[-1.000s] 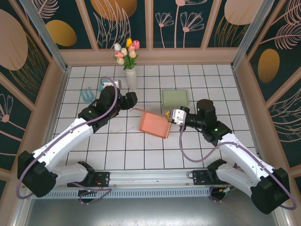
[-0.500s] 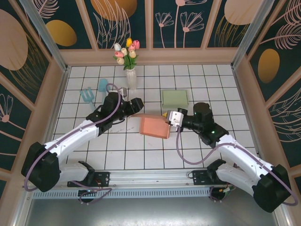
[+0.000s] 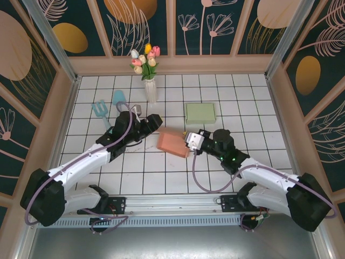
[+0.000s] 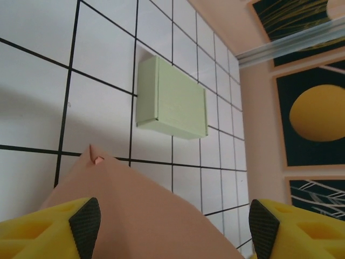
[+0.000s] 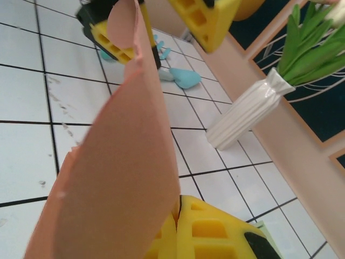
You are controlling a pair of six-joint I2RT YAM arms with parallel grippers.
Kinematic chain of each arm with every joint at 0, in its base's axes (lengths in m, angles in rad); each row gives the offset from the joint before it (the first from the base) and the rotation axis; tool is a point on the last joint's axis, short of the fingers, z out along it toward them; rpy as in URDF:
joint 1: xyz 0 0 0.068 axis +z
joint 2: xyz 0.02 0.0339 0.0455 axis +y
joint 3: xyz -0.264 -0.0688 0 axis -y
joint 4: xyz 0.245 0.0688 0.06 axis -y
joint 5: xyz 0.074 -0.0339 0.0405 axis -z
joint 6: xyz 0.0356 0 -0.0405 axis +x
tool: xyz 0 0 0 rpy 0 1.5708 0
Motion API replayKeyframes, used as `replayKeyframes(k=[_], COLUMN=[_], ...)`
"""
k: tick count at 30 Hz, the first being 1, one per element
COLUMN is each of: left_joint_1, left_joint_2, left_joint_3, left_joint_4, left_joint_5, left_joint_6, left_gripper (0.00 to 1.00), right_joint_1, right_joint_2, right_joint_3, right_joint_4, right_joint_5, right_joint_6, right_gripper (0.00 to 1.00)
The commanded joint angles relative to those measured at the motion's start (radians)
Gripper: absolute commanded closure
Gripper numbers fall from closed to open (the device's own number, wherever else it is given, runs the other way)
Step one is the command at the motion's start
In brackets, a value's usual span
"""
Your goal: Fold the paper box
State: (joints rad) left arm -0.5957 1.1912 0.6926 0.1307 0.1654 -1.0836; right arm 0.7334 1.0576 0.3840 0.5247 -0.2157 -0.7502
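**Pink paper box at mid-table: right claw clamped on it, left claw spread wide**

You have the paper box (image 3: 173, 143) near the middle of the table (image 3: 223, 174), between the two arms. It is a partly folded pink shape with one corner pointing toward the far left corner of the table.

Your right claw (image 3: 188, 141) is at the box's right edge. In the right wrist view, its yellow fingers (image 5: 207, 232) are pressed tight together and the pink sheet runs down into the seam between them. That claw is pinching the paper box. From the pinch, the sheet rises steeply and curves away from the camera.

Your left claw (image 3: 154, 122) is at the box's far left corner. Its jaws are spread wide, and the black pads (image 4: 85, 225) stand well apart at either side of the left wrist view. A pointed pink flap rises between them. You cannot tell from that view whether either pad touches the paper. The right wrist view shows the same thing, with one yellow finger on each side of the sheet's top edge.

A closed green box (image 3: 200, 112) lies flat just beyond the pink one, toward the far edge and right of centre. A white vase (image 3: 150, 90) of tulips (image 3: 144, 58) stands near the far edge, left of centre. Two small blue pieces (image 3: 100, 109) lie toward the far left corner.
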Motion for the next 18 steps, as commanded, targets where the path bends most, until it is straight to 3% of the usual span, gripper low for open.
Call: replayKeyframes(k=[1,3,7,18], left_joint_1=[-0.006,-0.006,-0.005,0.027], left_joint_2=[-0.028,-0.028,-0.023,0.122], left_joint_3=[-0.045,-0.036,0.094,0.386], left_joint_4=[0.059,0.038,-0.189,-0.359], left_joint_5=[-0.026,-0.058,-0.280,-0.313], left_joint_6=[-0.080,-0.060,0.107,0.276], left_gripper=[0.25,0.25,0.16,0.11], right_joint_1=[0.018,0.024,0.024,0.018], right_joint_2=[0.025,0.040,0.037,-0.033], right_joint_3=[-0.034,-0.045,-0.061,-0.100], right_joint_4=[0.240,0.259,0.235,0.160], right_joint_5=[0.106,0.105,0.089,-0.121], right_joint_6=[0.062,0.066,0.047,0.013], right_gripper=[1.00,1.00,1.00,1.00])
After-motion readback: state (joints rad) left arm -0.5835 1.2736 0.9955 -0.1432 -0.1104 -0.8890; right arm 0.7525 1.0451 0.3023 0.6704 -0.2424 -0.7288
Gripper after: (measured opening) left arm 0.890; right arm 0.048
